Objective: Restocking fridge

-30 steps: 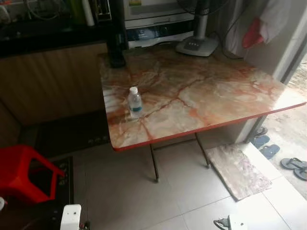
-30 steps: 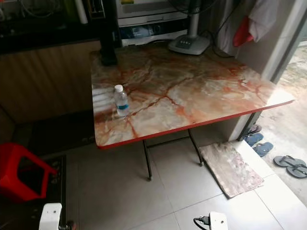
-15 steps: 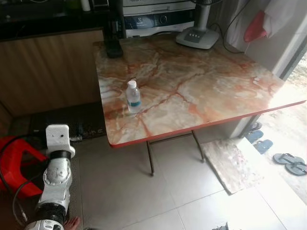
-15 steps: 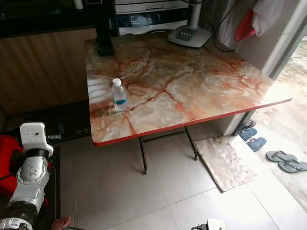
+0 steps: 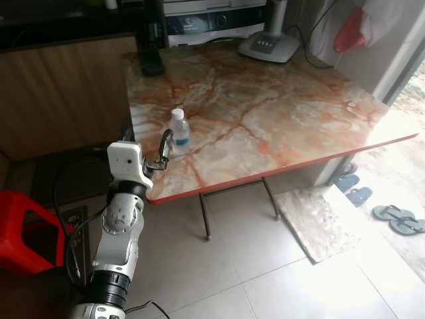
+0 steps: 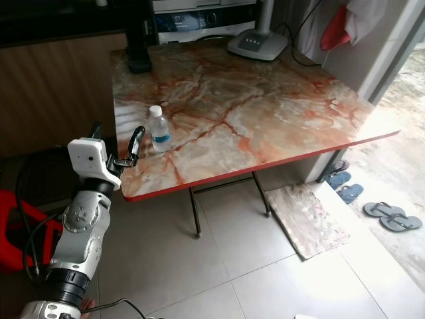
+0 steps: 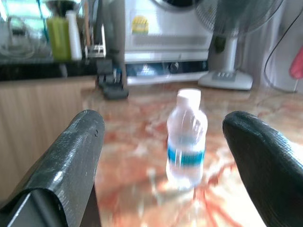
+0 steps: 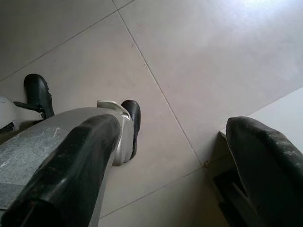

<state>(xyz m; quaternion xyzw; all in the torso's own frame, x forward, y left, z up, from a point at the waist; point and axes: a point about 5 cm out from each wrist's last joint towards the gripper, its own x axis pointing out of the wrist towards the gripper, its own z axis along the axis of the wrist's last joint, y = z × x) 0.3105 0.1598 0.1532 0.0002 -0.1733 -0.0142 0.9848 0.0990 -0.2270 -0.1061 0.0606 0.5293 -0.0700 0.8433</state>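
Observation:
A small clear water bottle [image 5: 178, 131] with a white cap and blue label stands upright near the front left corner of the marble-patterned table [image 5: 285, 113]. My left gripper [image 5: 147, 136] is raised at that corner, open, just short of the bottle. In the left wrist view the bottle [image 7: 187, 137] stands ahead between the spread fingers [image 7: 71, 161], apart from both. My right gripper [image 8: 170, 137] hangs open over the floor tiles, its fingers [image 8: 71, 175] spread wide.
At the table's back stand a fan base [image 5: 269, 46], an appliance [image 5: 212, 26] and a black object [image 5: 151, 65]. A wooden counter [image 5: 60, 100] runs left of the table. A red stool [image 5: 26, 229], a stone slab [image 5: 315, 222] and sandals [image 5: 398, 219] are on the floor.
My left arm has risen from low at my side to the table's front left corner, open gripper now close to the bottle. The camera has shifted slightly; the bottle has not moved.

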